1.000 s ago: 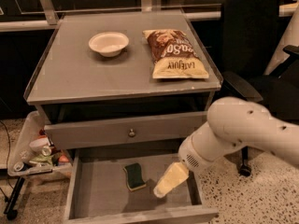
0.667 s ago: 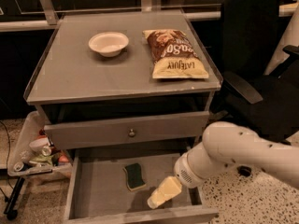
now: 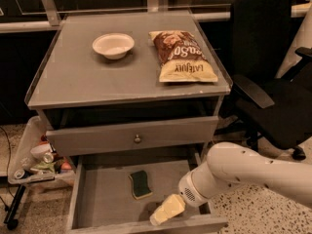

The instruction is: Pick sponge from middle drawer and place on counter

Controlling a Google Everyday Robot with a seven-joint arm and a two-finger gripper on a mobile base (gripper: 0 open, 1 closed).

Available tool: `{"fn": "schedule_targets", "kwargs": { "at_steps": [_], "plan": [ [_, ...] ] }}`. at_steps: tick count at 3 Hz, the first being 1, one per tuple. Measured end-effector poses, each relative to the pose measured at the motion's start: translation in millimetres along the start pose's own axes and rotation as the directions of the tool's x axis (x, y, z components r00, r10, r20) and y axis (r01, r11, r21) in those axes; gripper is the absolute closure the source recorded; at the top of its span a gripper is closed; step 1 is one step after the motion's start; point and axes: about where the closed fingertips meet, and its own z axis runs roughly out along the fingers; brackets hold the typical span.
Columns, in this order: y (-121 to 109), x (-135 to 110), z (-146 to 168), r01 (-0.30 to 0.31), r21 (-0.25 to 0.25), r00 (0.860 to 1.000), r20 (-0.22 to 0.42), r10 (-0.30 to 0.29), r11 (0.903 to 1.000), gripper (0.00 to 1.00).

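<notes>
Below the desk's (image 3: pixel 87 82) near edge, the end effector (image 3: pixel 167 210) hangs over the open middle drawer's (image 3: pixel 105 201) front right; its spread cannot be told. The green-topped sponge (image 3: pixel 140 184) lies just beyond, untouched, on the drawer floor. A white bowl (image 3: pixel 113 45) and a chip bag (image 3: pixel 183 56) sit on the desk.

My read: gripper (image 3: pixel 166 212) has dropped lower and drifted left since a second ago. It was right of sponge (image 3: pixel 140 184), now sits front-right of it, near, by drawer (image 3: pixel 97 199) front lip. Arm (image 3: pixel 243 169) has sunk with it.
</notes>
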Motion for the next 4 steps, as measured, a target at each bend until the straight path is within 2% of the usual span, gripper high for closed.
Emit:
{"fn": "schedule_targets", "kwargs": {
  "at_steps": [1, 2, 3, 4],
  "plan": [
    [3, -4, 15, -0.014, -0.032, 1.0, 0.024, 0.015, 0.9994, 0.0],
    [4, -10, 46, -0.065, -0.056, 0.996, 0.063, 0.068, 0.9963, 0.0],
    [-10, -24, 71, -0.105, -0.049, 0.987, 0.12, 0.111, 0.9932, 0.0],
    [-37, -52, 116, -0.149, -0.027, 0.978, 0.141, 0.152, 0.9884, 0.0]
  ]
}}
